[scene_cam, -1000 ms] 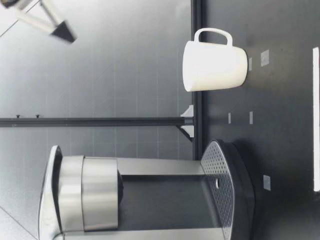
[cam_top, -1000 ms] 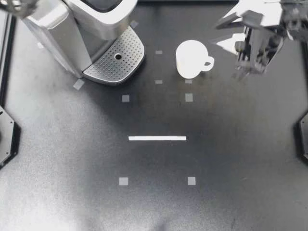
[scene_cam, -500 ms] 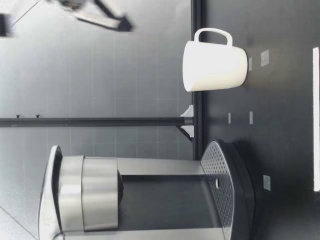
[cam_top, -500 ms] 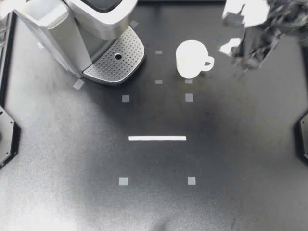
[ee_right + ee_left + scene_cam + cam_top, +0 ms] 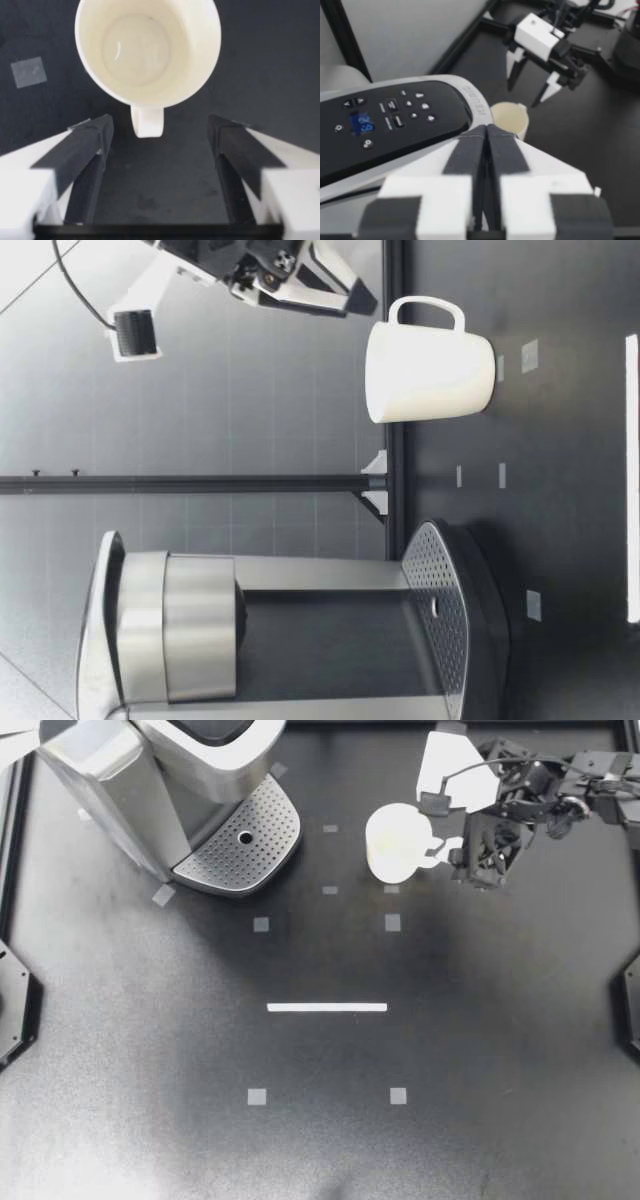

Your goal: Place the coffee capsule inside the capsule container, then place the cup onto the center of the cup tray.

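The white cup point(image 5: 398, 842) stands upright on the table to the right of the coffee machine point(image 5: 170, 770), its handle point(image 5: 436, 848) pointing right. My right gripper point(image 5: 449, 828) hangs open just above the handle. In the right wrist view the cup point(image 5: 147, 50) is empty and its handle point(image 5: 147, 122) lies between the spread fingers point(image 5: 90, 150) without touching them. The low view shows that gripper point(image 5: 350, 292) a little above the cup point(image 5: 430, 370). My left gripper point(image 5: 485, 135) is shut on nothing, above the machine's button panel point(image 5: 395, 120). No capsule is in view.
The perforated cup tray point(image 5: 240, 845) at the machine's foot is bare. A white tape strip point(image 5: 327, 1007) and small grey squares mark the table. Black frame parts stand at the left and right table edges.
My right gripper has swung in from the far right and come down over the cup's handle. The cup and the machine have not moved.
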`<state>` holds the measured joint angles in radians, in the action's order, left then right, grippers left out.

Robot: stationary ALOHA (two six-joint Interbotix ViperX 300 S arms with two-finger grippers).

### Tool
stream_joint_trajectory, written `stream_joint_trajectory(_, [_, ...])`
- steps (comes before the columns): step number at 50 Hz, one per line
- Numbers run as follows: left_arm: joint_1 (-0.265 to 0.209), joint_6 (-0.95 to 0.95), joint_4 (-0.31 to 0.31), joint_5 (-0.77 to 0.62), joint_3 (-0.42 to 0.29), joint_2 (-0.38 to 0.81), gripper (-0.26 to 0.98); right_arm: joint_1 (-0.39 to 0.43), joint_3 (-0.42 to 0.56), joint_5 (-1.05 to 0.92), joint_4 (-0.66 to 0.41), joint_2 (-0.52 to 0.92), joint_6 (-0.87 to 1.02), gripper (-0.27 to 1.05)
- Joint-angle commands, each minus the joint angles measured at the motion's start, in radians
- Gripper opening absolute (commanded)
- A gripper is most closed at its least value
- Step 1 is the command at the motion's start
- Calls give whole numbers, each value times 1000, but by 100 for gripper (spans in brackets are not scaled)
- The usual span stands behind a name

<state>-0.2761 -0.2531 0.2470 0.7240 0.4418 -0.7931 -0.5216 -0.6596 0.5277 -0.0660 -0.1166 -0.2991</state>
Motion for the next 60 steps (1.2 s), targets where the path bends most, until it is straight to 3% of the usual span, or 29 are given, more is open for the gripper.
stream_joint_trajectory(1, [3, -2, 3, -14, -11, 0, 6, -8, 6, -11, 8, -6, -3, 71])
stream_joint_trajectory(37, [2, -3, 12, -61, 2, 0, 6, -21, -178, -348, 98, -21, 0, 70])
stream_joint_trajectory(60, [3, -9, 12, -67, 12, 2, 6, -35, -187, -426, 98, 43, 0, 70])
